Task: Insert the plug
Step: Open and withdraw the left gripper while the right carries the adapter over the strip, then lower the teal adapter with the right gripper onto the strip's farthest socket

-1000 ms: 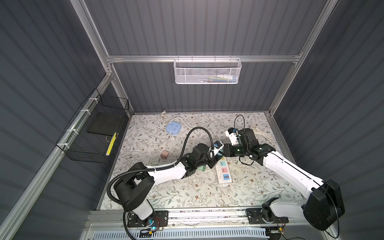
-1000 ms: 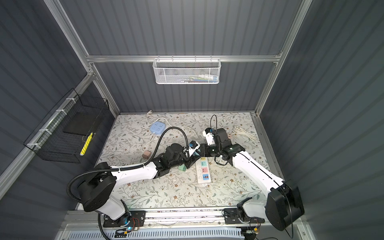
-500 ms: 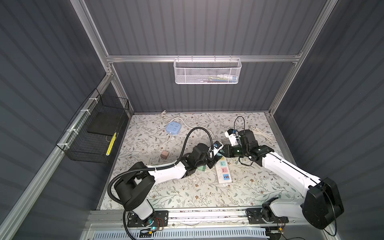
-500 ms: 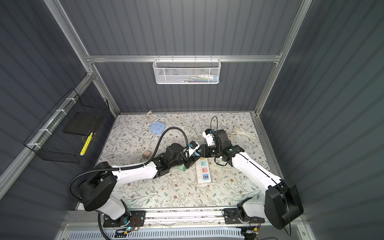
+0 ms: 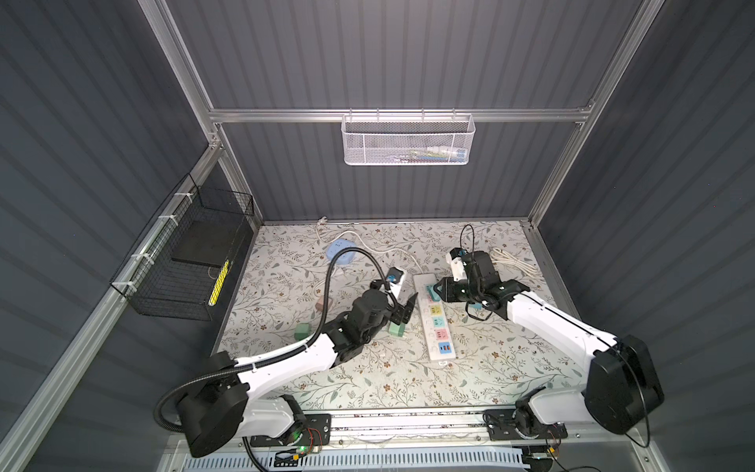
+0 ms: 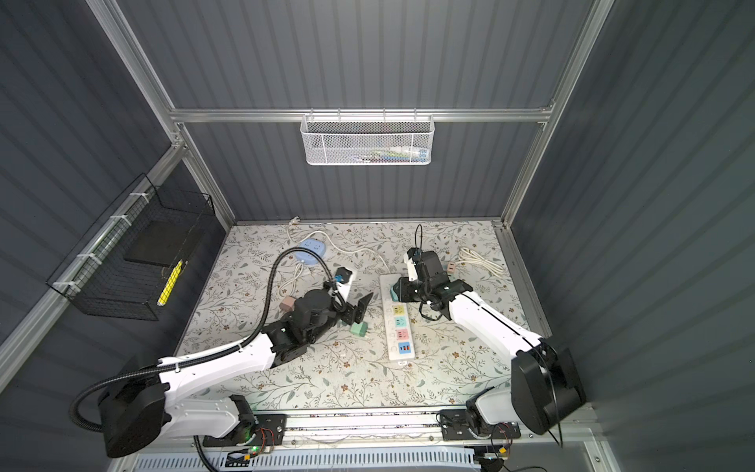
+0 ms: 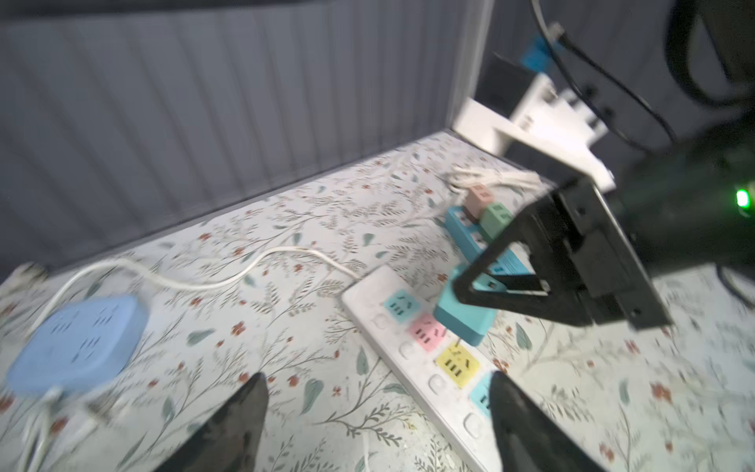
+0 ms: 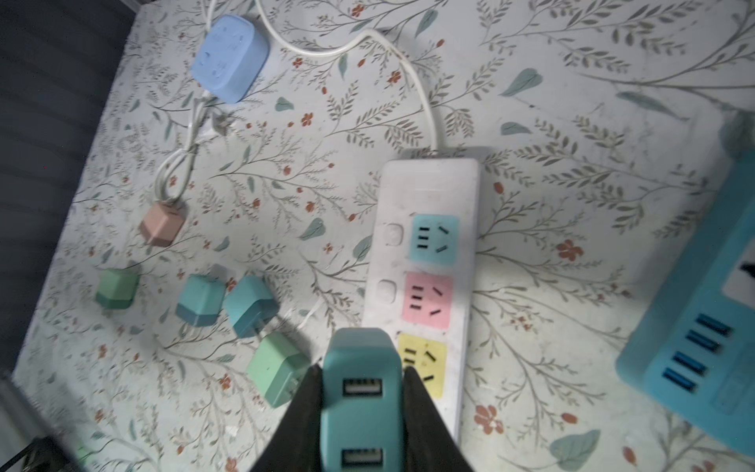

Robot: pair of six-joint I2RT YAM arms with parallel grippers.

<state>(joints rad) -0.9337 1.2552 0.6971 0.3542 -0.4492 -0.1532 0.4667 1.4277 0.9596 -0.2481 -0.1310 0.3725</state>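
The teal two-port USB plug (image 8: pixel 359 404) is sitting pinched between the black fingers of the right claw (image 8: pixel 361 370), which is clamping it by both sides. Directly beneath that claw, the white power strip with coloured sockets (image 8: pixel 425 184) is lying on the floral counter (image 8: pixel 551 122). The plug is hanging just over the strip's pink and yellow sockets; whether its prongs are touching, I cannot tell. Across the strip, the left claw (image 7: pixel 376 384) is gaping wide and gripping nothing. Just below the left claw a loose green cube plug (image 8: pixel 278 367) is lying on the counter. A pale blue socket cube (image 8: pixel 231 59) is sitting well apart from that claw.
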